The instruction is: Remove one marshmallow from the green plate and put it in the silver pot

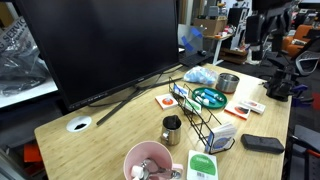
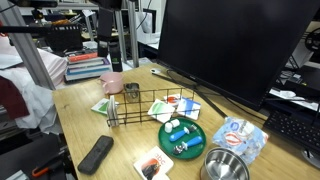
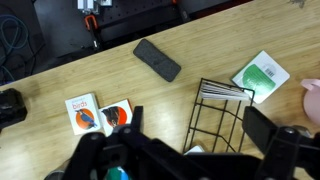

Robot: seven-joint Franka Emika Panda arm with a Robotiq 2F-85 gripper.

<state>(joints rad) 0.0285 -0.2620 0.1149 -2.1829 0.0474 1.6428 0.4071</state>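
The gripper (image 3: 192,128) hangs high over the worktop (image 3: 40,78) in the wrist view, its jaws spread wide and holding nothing. The green plate (image 1: 208,97) seems to lie well off to one side of it, so I judge the coming move to be sideways as well as downward. The marshmallows (image 2: 177,128) are too small to show any long axis. The silver pot (image 1: 228,82) stands just beside the plate. Farther off are a wire rack (image 3: 220,115), printed cards (image 3: 100,115) and a black case (image 3: 157,60). The word 'birds' is legible on a card.

Wire rack (image 1: 203,118); pink bowl (image 1: 148,160) beside steel jug (image 1: 172,128); black case (image 3: 157,60).
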